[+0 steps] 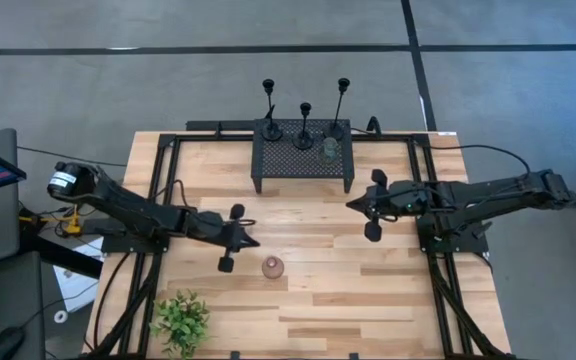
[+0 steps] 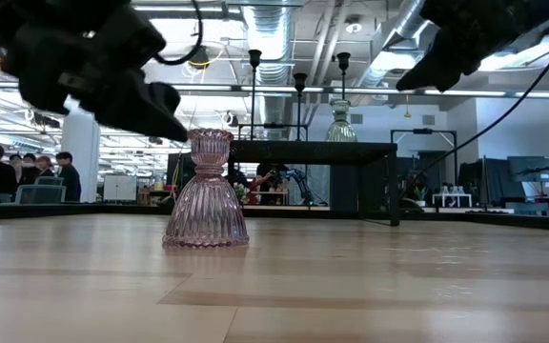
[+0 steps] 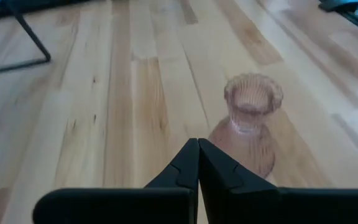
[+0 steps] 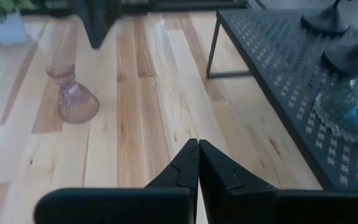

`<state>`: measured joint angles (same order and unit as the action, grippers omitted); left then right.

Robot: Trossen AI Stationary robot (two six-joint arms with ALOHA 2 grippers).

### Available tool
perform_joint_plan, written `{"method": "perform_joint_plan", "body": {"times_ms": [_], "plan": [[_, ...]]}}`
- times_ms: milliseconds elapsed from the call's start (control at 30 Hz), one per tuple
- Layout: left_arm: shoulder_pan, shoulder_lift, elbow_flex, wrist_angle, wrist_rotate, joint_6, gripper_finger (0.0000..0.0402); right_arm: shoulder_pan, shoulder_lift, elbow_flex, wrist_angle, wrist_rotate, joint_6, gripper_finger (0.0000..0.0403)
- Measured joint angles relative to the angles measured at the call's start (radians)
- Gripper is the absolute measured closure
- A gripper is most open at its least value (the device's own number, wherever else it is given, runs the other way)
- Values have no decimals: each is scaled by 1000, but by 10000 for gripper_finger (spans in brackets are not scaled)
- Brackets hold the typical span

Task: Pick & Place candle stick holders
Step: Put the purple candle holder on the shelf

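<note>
Black and slim, the three candle stick holders (image 1: 305, 123) stood on the dark perforated stand (image 1: 303, 160) at the table's far edge while I held my left gripper (image 1: 251, 240) beside a pink glass holder (image 1: 273, 266) and my right gripper (image 1: 351, 203) near the stand, both with jaws pressed together and empty.

Wooden table (image 1: 368, 290) bearing black mesh stand (image 1: 303, 158), pink glass holder (image 1: 273, 267), seemingly potted plant (image 1: 181, 320).
</note>
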<state>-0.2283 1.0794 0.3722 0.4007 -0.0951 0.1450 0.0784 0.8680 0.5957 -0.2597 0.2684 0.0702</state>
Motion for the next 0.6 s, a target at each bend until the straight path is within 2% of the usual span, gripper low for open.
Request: {"method": "perform_joint_plan", "body": {"times_ms": [100,367,600], "plan": [[32,-16,-63,108,65,15,396,0,5,1,19,0,-1,402],[84,-124,-165,117,217,12,396,-4,65,1,78,-1,-6,402],[83,-111,-226,117,237,161,396,-45,138,1,110,-2,-25,402]]}}
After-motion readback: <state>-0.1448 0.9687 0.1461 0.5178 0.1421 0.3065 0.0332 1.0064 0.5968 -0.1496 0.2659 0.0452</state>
